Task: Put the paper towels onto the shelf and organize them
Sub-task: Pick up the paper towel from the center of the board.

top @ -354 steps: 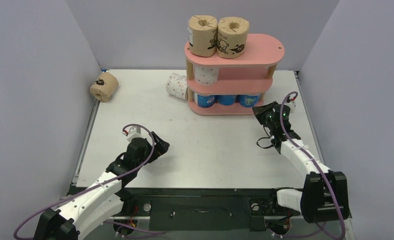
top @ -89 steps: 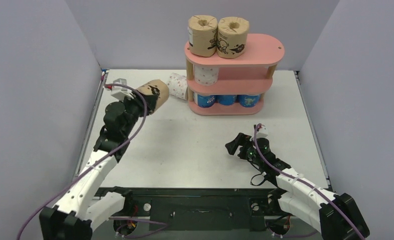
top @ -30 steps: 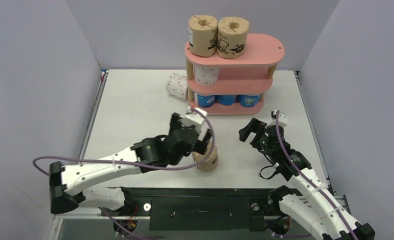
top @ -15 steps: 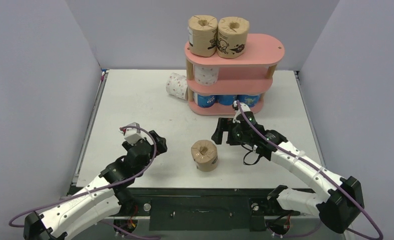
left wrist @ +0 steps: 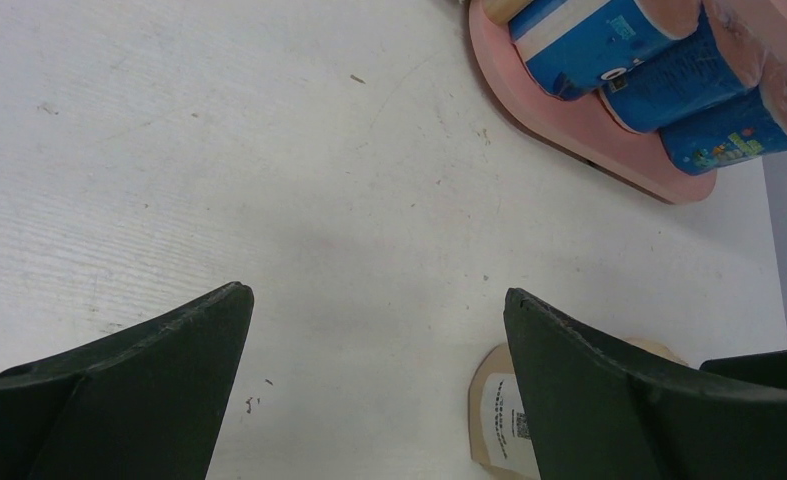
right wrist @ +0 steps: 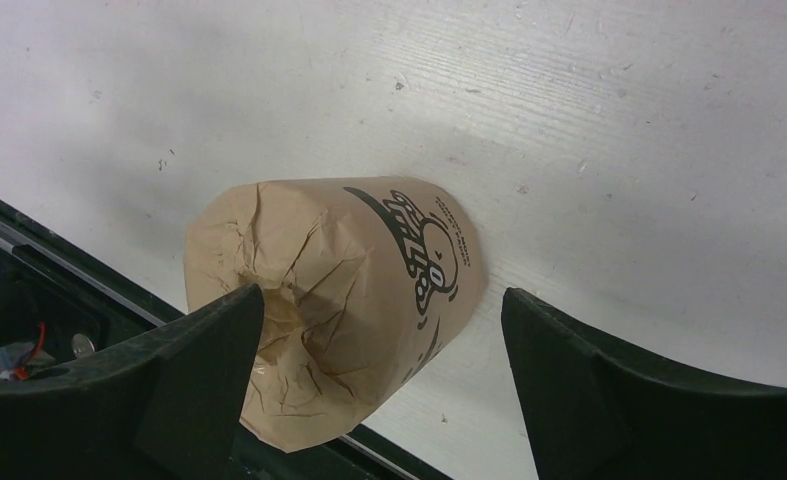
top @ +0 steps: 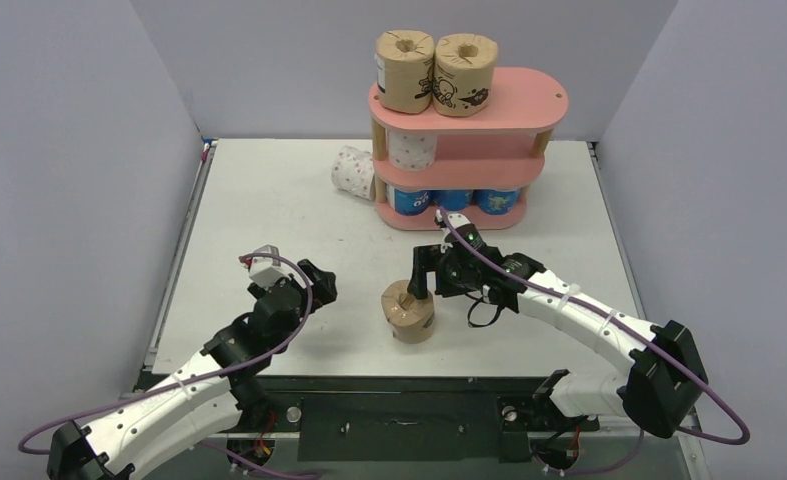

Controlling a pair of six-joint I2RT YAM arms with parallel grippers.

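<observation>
A brown paper towel roll (top: 409, 312) with a black cartoon print stood on end on the white surface (top: 269, 200), near the front edge and roughly midway between the two arms. The right end effector (top: 424, 275) reached in from the right and hung at the far top edge of this roll, its jaws spread wide.

In the right wrist view, the roll (right wrist: 349, 310) sat between the two fingers of that end effector (right wrist: 381, 292). One finger (right wrist: 189, 370) overlapped the crumpled end of the wrapper, though contact could not be judged. The other finger (right wrist: 619, 390) stood clear of the roll, with bare surface showing between them. The jaws had not closed on it.

The left end effector (top: 314, 283) hovered over the surface to the left of the roll and apart from it, its jaws also wide and holding nothing. In the left wrist view, bare surface lay between the fingers of this end effector (left wrist: 376, 292). A corner of the brown roll (left wrist: 489, 420), bearing a printed label, showed at the lower edge just beside one finger.

The pink shelf (top: 529, 100) stood at the far side of the surface, right of centre.
- **Top tier:** two brown rolls (top: 405, 70) stood upright side by side at the left end.
- **Middle tier:** one white roll with pink dots (top: 412, 150) sat at the left end.
- **Bottom tier:** three blue rolls (top: 454, 200) lay in a row.

Another white dotted roll (top: 353, 172) lay on its side on the surface, just beside the left end of the shelf.
</observation>
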